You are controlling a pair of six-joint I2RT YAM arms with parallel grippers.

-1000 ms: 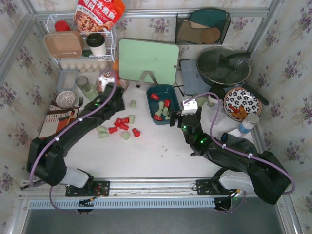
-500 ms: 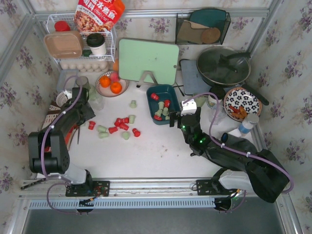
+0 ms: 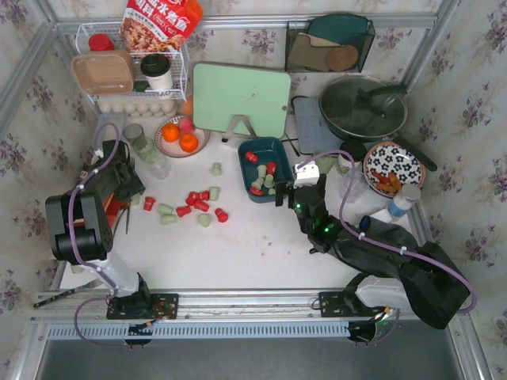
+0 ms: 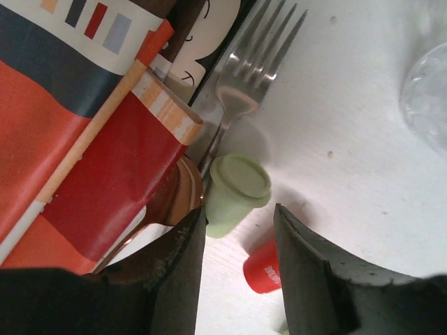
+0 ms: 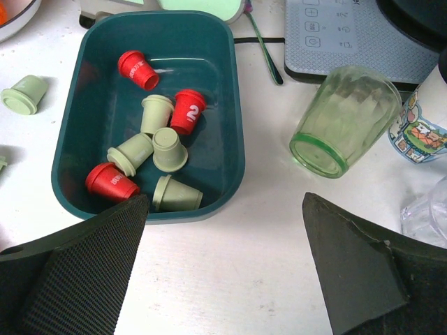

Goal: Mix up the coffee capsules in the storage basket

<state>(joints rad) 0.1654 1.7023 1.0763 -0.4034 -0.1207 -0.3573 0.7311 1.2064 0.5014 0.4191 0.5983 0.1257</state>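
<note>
Flowered walls close in a white table point(image 3: 261, 253). The left gripper point(image 4: 237, 244) has swung away from the loose capsules point(image 3: 194, 204) left of the table's middle and out to its left edge. Its jaws have narrowed but stand apart, tips about the narrow end of a green capsule point(image 4: 236, 190) lying by a fork point(image 4: 248, 84); no clamp shows yet. The right gripper point(image 5: 223, 279), spread wide, has not moved from the near right corner of the basket point(image 5: 236, 139), which sits mid-table toward the back holding seven capsules. A stray is probably being fetched, and most are still outside.
</note>
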